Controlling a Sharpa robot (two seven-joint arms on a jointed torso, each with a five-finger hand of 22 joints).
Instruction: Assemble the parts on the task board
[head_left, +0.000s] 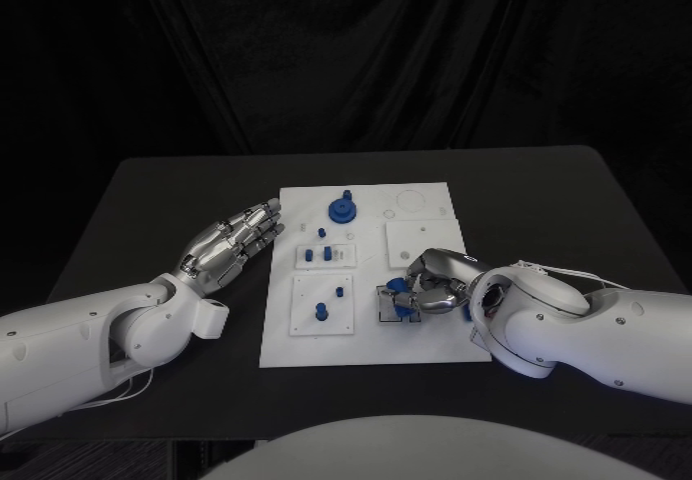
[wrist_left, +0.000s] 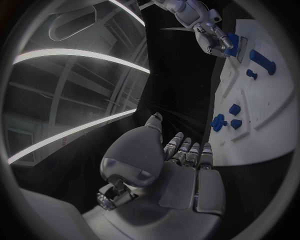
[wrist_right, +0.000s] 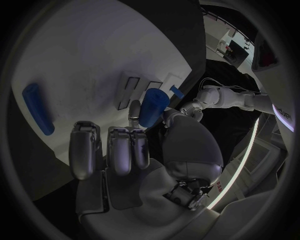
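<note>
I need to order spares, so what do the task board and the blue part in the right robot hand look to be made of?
The task board looks like matte white plastic or painted sheet: flat, even, without glare. The blue part held by the right robot hand looks like smooth moulded or printed plastic: uniform colour, soft sheen, rounded edges. Neither can be confirmed by sight alone.

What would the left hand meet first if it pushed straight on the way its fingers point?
Probably the task board: the left hand lies beside its left edge, fingers aimed at the far-left corner. The nearest blue gear-like part lies farther in.
</note>
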